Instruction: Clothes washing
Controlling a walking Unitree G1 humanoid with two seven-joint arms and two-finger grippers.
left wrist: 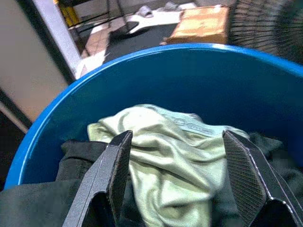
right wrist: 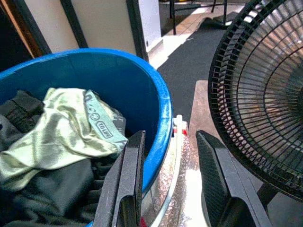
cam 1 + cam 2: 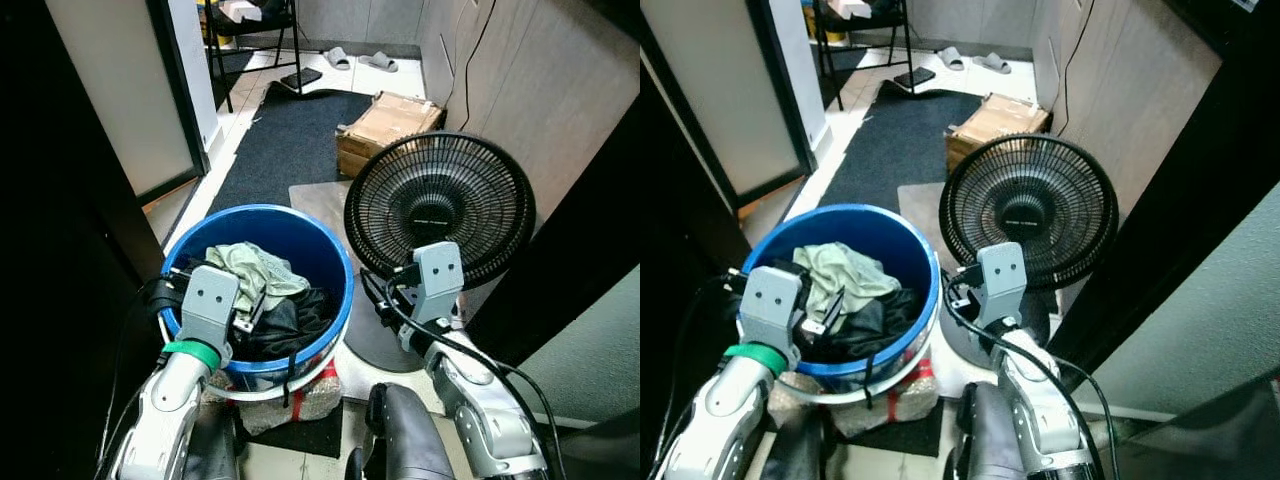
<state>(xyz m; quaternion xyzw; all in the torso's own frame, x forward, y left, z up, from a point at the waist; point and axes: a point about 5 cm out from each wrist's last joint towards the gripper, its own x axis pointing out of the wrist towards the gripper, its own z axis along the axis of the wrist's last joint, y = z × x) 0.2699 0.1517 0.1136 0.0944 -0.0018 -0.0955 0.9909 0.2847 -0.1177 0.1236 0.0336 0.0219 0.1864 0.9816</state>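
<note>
The left gripper (image 1: 175, 175) hangs just inside the near rim of the bucket (image 3: 335, 262), fingers spread wide with nothing between them, aimed forward, nearly level, over the laundry. Straight ahead of it, framed between the two fingers in the left wrist view, lies a pale green garment (image 1: 165, 156), crumpled on top of the heap with no clear long axis; it sits toward the far side of the pile, so a short reach forward and down should bring the fingers around it. Under and beside it are dark clothes (image 3: 290, 325) that fill the nearer part of the bucket, touching the green piece on most sides. The right gripper (image 2: 168, 184) is outside the bucket, beside its right wall, in the gap between the bucket and the fan (image 3: 440, 210); its fingers are also parted and hold nothing. In the right wrist view the blue rim stands between it and the green garment, so the left arm is plainly the nearer and better placed for a pick. The bucket rests on a bundle in clear wrap (image 3: 300, 400) on the floor, with the fan's base close to its right side. Farther off lie a dark mat (image 3: 290, 135) and a cardboard box (image 3: 385, 125), well apart from the work.
</note>
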